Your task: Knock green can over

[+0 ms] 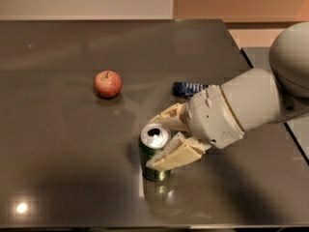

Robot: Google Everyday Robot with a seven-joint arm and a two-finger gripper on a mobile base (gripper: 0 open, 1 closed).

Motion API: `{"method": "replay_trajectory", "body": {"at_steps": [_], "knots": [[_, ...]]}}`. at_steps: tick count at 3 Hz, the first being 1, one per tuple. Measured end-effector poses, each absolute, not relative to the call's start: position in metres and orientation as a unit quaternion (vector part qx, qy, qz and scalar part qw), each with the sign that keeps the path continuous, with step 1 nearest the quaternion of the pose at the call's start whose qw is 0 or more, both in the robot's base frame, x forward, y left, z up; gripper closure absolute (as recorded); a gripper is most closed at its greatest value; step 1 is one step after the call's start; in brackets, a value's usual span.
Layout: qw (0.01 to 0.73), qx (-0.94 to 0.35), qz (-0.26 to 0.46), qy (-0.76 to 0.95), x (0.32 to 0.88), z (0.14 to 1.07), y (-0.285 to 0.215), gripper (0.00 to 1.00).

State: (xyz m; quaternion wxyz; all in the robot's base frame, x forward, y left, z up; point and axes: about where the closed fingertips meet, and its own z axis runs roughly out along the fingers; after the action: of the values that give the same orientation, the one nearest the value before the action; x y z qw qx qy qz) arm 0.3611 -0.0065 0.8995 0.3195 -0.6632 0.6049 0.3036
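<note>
The green can (150,172) stands upright on the dark table (58,47), front of centre, its silver top facing up. My gripper (151,144) reaches in from the right and is closing, with the can between its cream fingers. The far finger (166,117) lies behind the can's top. The near finger (173,154) crosses the can's right front side and seems to touch it. The white arm hides the table behind the gripper to the right.
A red apple (107,83) sits to the back left of the can. A small dark-blue snack packet (187,88) lies behind the gripper. The table's right edge (244,57) runs beside a second surface at the far right.
</note>
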Motion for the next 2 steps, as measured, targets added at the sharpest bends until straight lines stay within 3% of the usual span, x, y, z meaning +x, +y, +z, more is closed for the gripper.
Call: {"method": "replay_trajectory", "body": {"at_steps": [1, 2], "knots": [[0.325, -0.662, 0.283, 0.613, 0.366, 0.92, -0.015, 0.87], [0.306, -0.668, 0.247, 0.632, 0.382, 0.939, -0.028, 1.0]]}}
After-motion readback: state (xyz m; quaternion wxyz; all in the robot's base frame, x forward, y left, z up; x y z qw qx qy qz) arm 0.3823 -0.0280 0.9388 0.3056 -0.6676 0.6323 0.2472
